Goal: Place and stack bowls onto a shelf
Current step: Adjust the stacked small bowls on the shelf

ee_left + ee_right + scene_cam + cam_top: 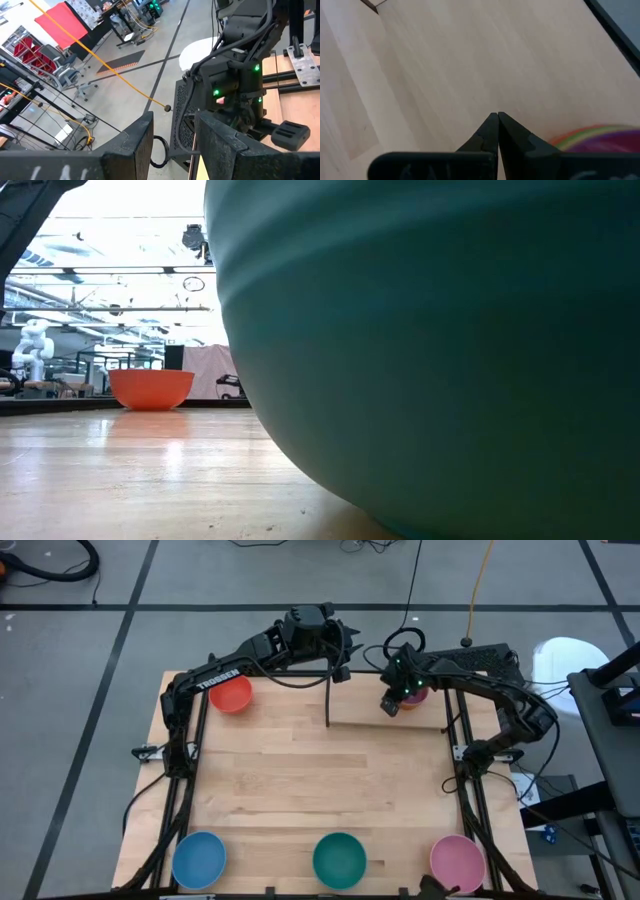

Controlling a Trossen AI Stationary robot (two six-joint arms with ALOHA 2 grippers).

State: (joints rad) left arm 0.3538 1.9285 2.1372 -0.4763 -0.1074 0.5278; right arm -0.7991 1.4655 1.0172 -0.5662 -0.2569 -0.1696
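Jaws of the right gripper (497,122) are pinched shut, empty; stacked bowls (600,137) lie near at four o'clock. Left gripper (172,140) waits, jaws partly open.

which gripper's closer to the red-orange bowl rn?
Left. The left gripper hangs at the table's far edge, a short way right of the red-orange bowl. The right gripper is farther right, shut, beside the stacked small bowls.

Left gripper (172,145) fingers parted; right gripper (497,131) fingers pressed together, pointing down.
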